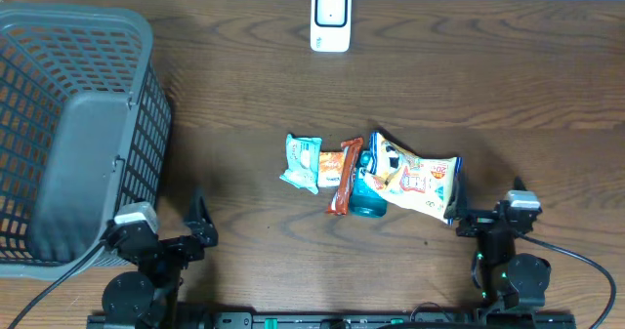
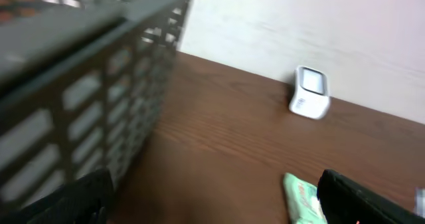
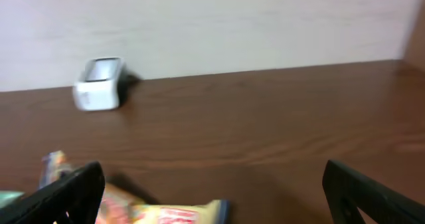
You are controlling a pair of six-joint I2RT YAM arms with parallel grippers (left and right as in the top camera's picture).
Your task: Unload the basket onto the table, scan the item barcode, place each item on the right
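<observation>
Several snack packets lie in a pile mid-table: a pale green packet (image 1: pixel 302 162), an orange-brown bar (image 1: pixel 343 177), a teal item (image 1: pixel 365 187) and a large yellow-and-white bag (image 1: pixel 417 176). The white barcode scanner (image 1: pixel 331 19) stands at the table's far edge. It also shows as the white scanner (image 2: pixel 309 93) and the white scanner (image 3: pixel 99 84). My left gripper (image 1: pixel 195 226) is open at the near left, nothing between its fingers. My right gripper (image 1: pixel 480 222) is open at the near right, just right of the yellow bag (image 3: pixel 166 214). The green packet (image 2: pixel 302 197) lies ahead of my left fingers.
A large grey mesh basket (image 1: pixel 73 124) fills the left side of the table, its wall (image 2: pixel 86 98) close beside my left gripper. Black cables (image 1: pixel 576 256) run off both wrists at the near edge. A pale wall (image 3: pixel 212 24) stands behind the table.
</observation>
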